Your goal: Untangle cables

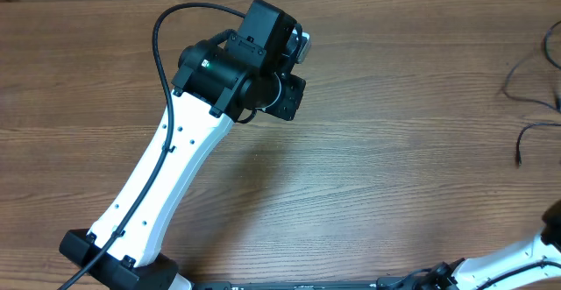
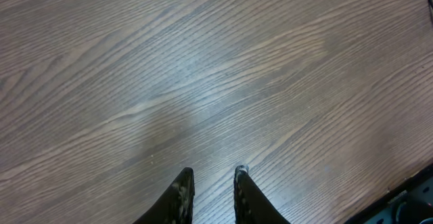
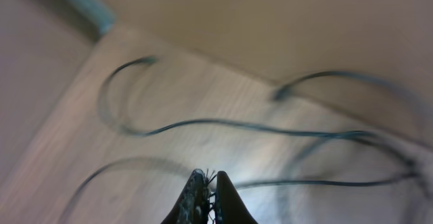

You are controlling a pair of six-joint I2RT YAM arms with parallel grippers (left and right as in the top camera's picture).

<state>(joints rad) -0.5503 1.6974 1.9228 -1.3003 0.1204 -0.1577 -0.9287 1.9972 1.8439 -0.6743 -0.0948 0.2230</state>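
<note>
Inspecting the cables first: thin, matt black cords lie as loose curved strands by the right edge of the wood-grain worktop. In the blurred right wrist view their long runs cross side to side, just ahead of my right gripper. That is the nearer tool; its fingers are pressed together, and I cannot tell whether a strand is pinched. My left gripper hangs near the centre, fingers apart and holding nothing, well apart from the cords.
</note>
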